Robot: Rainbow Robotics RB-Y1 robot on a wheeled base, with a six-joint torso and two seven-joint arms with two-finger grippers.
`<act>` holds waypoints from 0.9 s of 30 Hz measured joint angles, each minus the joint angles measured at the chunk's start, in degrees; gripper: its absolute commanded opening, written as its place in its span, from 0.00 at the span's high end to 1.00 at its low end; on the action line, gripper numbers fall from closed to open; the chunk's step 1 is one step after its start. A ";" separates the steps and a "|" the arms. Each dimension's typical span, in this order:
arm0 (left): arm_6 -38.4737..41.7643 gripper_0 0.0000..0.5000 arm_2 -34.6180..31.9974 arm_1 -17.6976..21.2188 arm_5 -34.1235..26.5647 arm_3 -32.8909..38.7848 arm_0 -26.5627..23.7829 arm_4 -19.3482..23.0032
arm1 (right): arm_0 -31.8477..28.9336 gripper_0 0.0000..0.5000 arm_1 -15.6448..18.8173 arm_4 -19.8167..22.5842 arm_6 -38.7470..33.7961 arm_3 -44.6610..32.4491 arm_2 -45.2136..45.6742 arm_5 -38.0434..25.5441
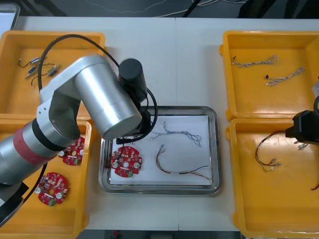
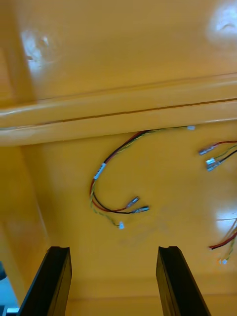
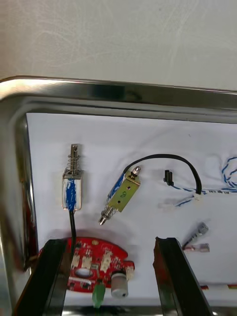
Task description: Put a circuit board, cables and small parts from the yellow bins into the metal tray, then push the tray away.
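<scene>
Front view: metal tray (image 1: 158, 189) at tabletop (image 1: 164, 64) ctr, circuit board (image 1: 127, 162) at its 8 o'clock. Left pincer (image 3: 111, 242) spread above board; right pincer (image 2: 113, 249) spread over 4 o'clock bin (image 1: 249, 199). Tray judged stiff, slick; to be pushed at rim.

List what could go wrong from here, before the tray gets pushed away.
1. The left gripper hangs open over the circuit board in the metal tray; a small metal part has its black lead running beside one finger, so a move might snag it.
2. The right gripper is open above a red and yellow cable; neighbouring cables lie close and might come along.
</scene>
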State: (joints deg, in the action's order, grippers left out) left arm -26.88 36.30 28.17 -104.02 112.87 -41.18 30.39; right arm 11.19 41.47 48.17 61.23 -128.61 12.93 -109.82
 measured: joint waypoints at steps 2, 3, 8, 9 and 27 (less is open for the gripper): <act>0.00 0.00 -2.42 0.05 -2.06 0.36 -0.46 1.70 | 0.19 0.00 0.00 1.55 0.12 -0.06 0.00 0.00; 0.00 0.00 -3.63 0.13 -3.18 0.65 -0.63 2.31 | 0.41 0.00 -0.01 2.20 0.44 -0.06 0.00 0.00; -0.08 0.00 -8.34 1.71 -5.41 2.68 -0.87 4.57 | 2.60 0.00 -0.09 2.89 3.68 -0.07 -1.40 0.00; -0.09 0.00 -8.98 2.27 -5.43 3.12 -0.87 4.98 | 3.27 0.00 -0.09 2.89 3.68 -0.07 -2.32 0.00; -10.19 0.00 -25.25 20.18 -5.62 12.71 6.02 24.07 | 19.44 0.00 -2.59 -0.96 3.68 -0.02 -29.03 -0.01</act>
State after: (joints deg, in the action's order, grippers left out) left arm -37.07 11.05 48.35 -109.64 125.58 -35.15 54.45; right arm 30.63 38.89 47.21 64.91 -128.63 -16.10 -109.83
